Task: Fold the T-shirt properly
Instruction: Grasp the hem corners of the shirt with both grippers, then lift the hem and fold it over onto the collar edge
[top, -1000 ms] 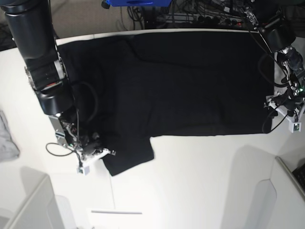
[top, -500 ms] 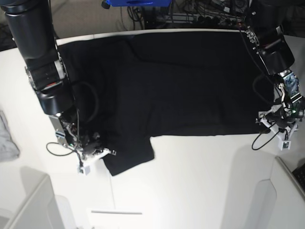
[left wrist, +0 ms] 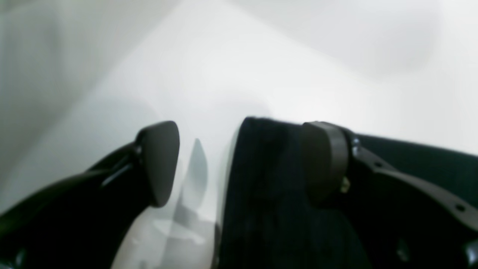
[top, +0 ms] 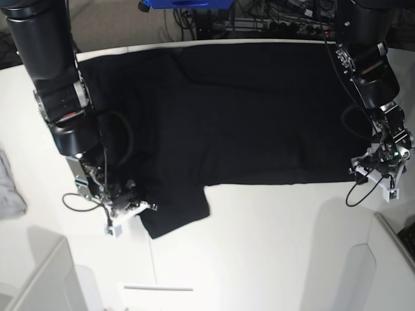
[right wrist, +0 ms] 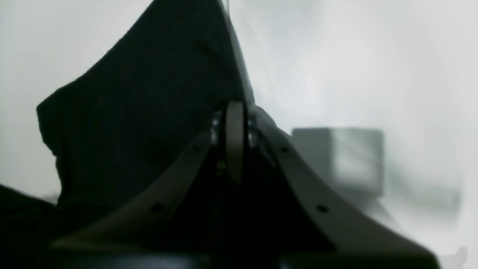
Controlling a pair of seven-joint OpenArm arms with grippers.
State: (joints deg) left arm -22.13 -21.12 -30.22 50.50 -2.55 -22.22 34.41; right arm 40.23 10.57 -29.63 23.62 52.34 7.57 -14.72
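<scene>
T-shirt flat on table. Right gripper clamped on its sleeve; left gripper spread wide over the shirt's hem corner, one pad above the cloth

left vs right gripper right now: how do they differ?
The left gripper stands open, the T-shirt edge below its fingers, not pinched; the right gripper is shut, black cloth bunched at its pads. In the base view the left gripper sits at the shirt's lower corner on that view's right, the right gripper at the sleeve on its left. Both are low at the cloth's edge on the white table.
</scene>
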